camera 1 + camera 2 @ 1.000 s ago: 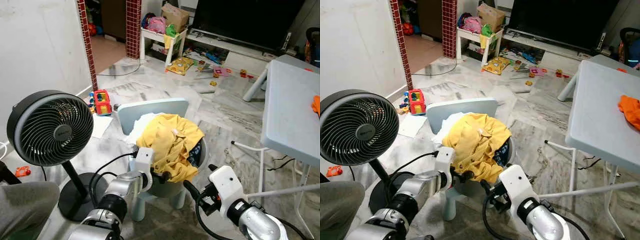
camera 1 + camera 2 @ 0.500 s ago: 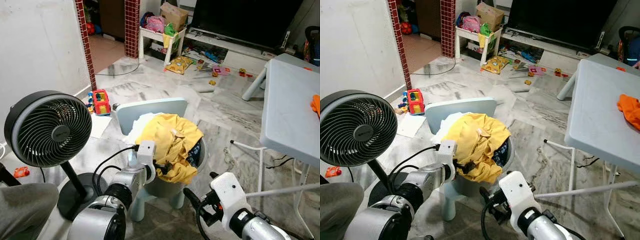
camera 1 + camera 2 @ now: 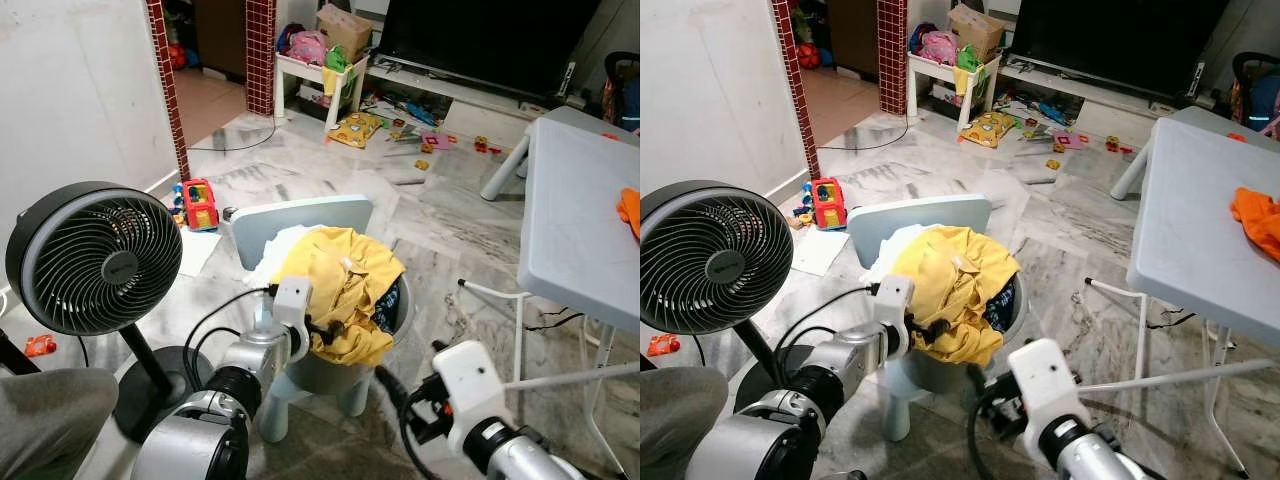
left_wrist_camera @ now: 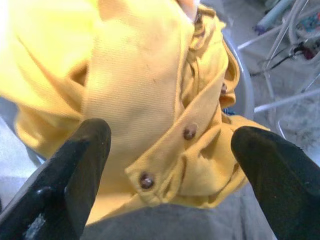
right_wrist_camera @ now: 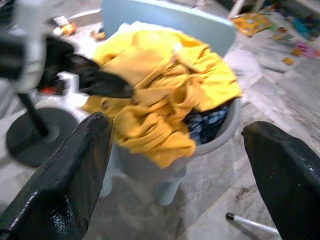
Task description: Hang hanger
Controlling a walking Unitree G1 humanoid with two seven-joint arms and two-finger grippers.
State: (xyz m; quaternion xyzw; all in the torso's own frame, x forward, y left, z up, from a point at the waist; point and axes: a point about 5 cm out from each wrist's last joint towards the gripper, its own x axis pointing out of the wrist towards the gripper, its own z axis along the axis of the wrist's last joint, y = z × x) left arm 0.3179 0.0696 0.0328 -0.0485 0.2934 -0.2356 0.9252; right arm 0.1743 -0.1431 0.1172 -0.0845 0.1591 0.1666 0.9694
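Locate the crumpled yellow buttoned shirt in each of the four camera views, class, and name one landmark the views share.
Left eye view: crumpled yellow buttoned shirt at centre, heaped in the round grey basket on the pale blue chair.
Right eye view: centre, slightly left, same heap.
Left wrist view: close up, between the open left gripper fingers.
Right wrist view: upper centre, right gripper open before it.
Shared landmark: the basket rim.

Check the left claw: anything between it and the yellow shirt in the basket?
Nothing visible. The left claw is open right at the yellow shirt, its fingers straddling the buttoned hem over the basket rim.
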